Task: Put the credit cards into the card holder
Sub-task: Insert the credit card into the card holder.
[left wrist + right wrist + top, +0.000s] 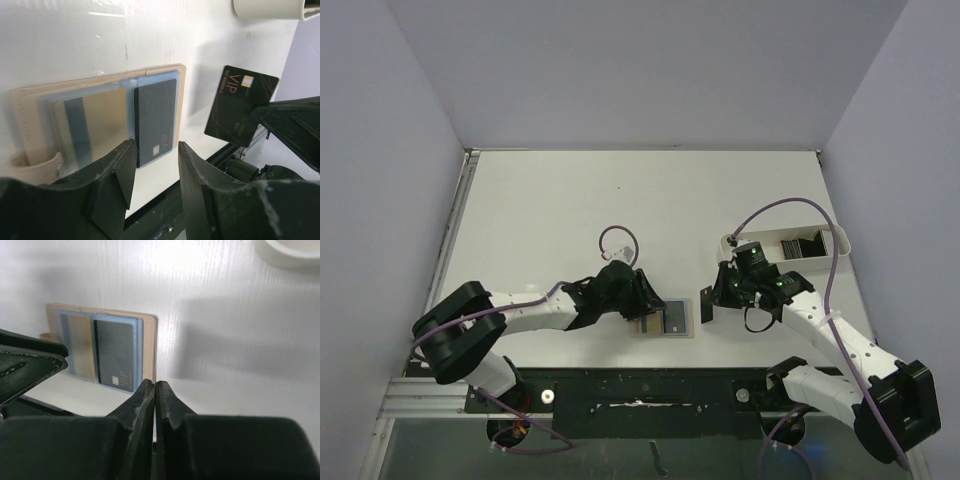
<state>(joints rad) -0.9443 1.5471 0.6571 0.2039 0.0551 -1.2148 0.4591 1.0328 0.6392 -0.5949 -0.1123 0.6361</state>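
Jaws spread, left claw [156, 148] hangs over the open card holder, where a dark credit card [155, 112] sits pocketed. At 3 o'clock, right claw [155, 385], pressed together, pinches a second credit card [240, 107] above bare table [620, 200]; white tray [836, 240] at 1 o'clock.

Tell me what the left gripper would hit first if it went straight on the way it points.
Most likely the dark card lying on the open wallet: it shows right in the gap ahead of the left gripper. How near it is, the picture does not settle.
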